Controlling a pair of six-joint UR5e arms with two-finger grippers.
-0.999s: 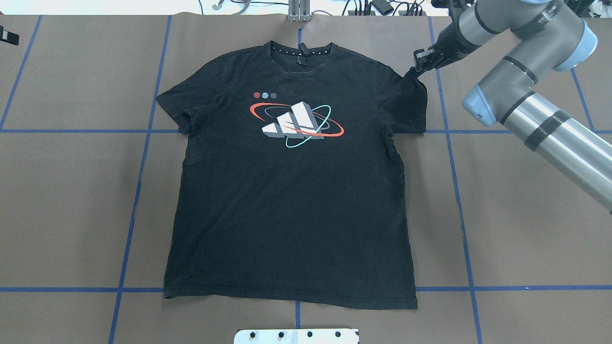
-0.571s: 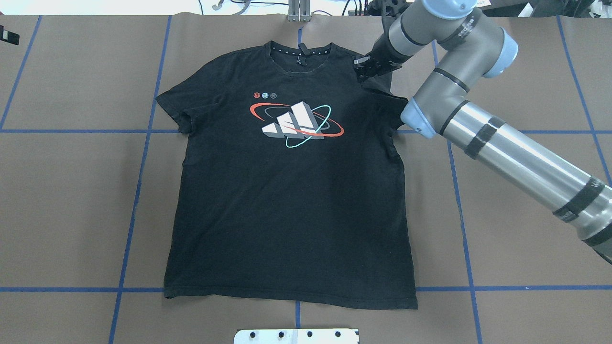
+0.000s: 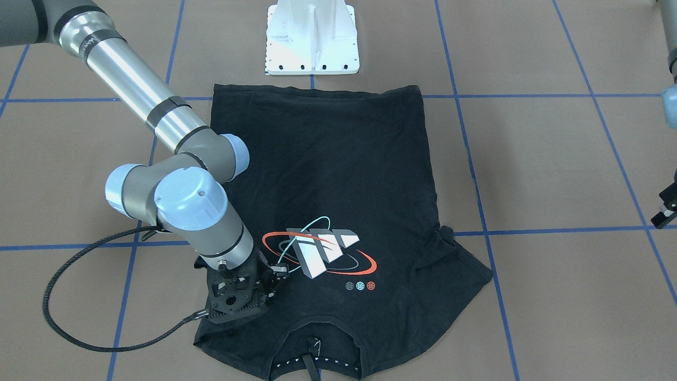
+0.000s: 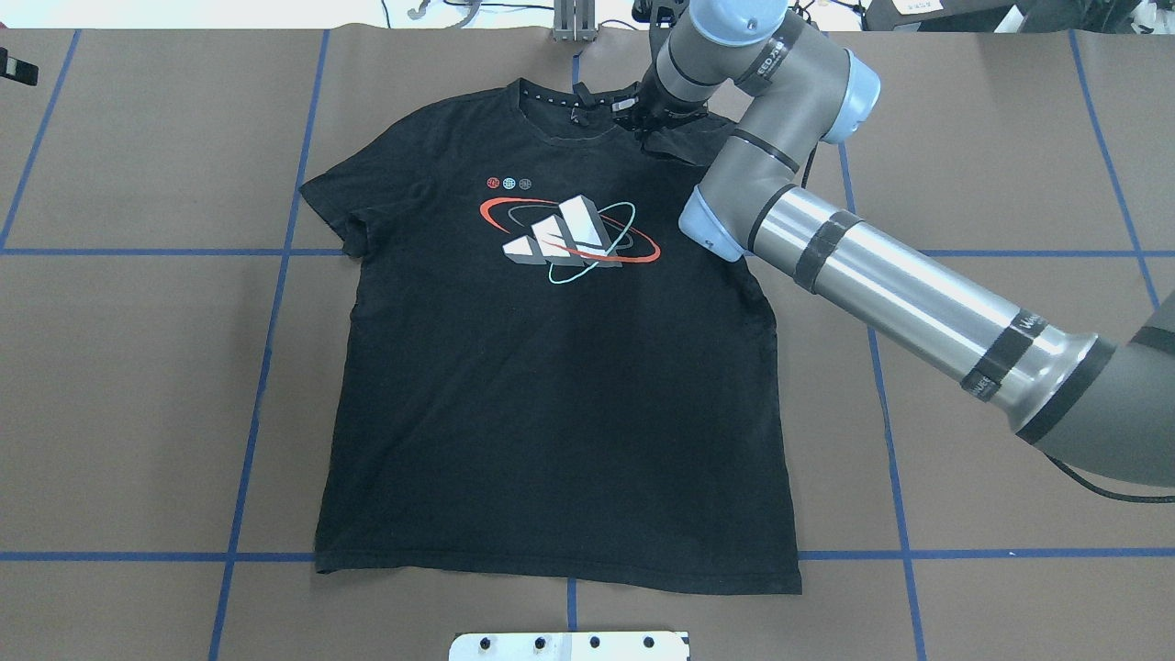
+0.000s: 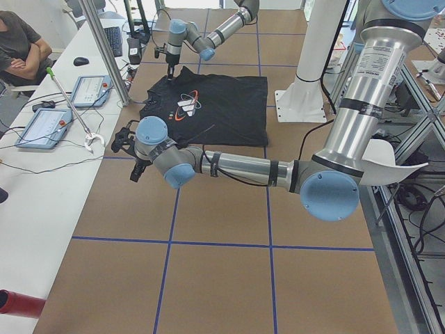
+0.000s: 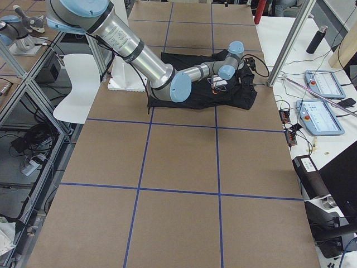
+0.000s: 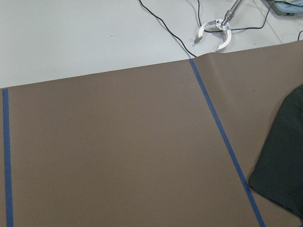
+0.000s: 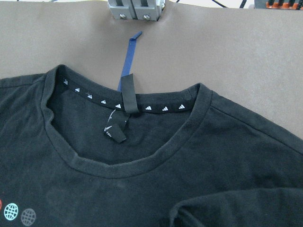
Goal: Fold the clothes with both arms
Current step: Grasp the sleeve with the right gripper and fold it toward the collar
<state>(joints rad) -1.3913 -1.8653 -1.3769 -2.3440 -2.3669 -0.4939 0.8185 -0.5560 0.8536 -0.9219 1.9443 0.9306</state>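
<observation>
The black short-sleeved T-shirt (image 4: 551, 413) with a grey-white, red and teal chest graphic lies flat and face up on the brown paper-covered desk (image 4: 138, 367), its collar at the side away from the robot. The silver-grey right arm (image 4: 900, 294) reaches over its shoulder. The right hand (image 4: 638, 112) is closed on the right sleeve, holding it folded inward just beside the collar. The left hand (image 3: 665, 211) hangs well apart from the shirt; I cannot tell whether it is open or closed.

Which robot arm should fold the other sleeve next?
Probably the left: the left end effector hangs on the side of the black T-shirt's flat sleeve, while the right end effector grips the folded sleeve.
</observation>
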